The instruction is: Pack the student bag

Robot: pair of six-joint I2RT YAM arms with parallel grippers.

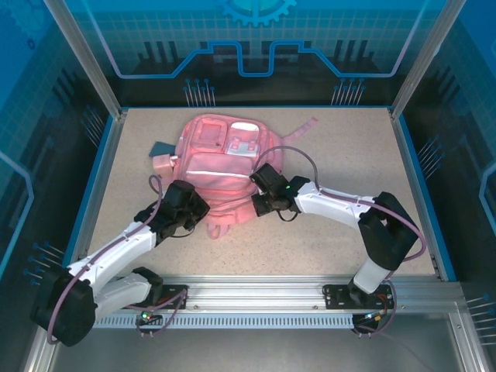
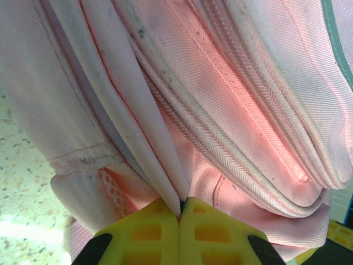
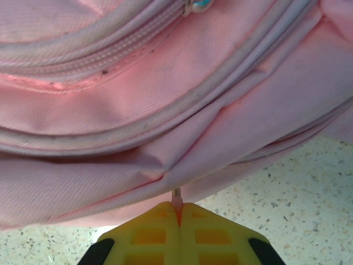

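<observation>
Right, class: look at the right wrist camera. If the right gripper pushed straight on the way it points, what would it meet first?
The student bag. The right gripper, jaws shut on what looks like a thin pink bit at the bag's lower edge, points straight into its fabric side, with nothing in between.

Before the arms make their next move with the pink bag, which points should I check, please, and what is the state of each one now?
1. Left gripper shut on a fold of the student bag: ok.
2. Right gripper shut on the bag's edge: ok.
3. Bag resting on the table: ok.
4. Main compartment open for packing: cannot tell.
5. Dark blue flat item inside the bag: not ok, it lies outside, at the bag's far left corner.
</observation>
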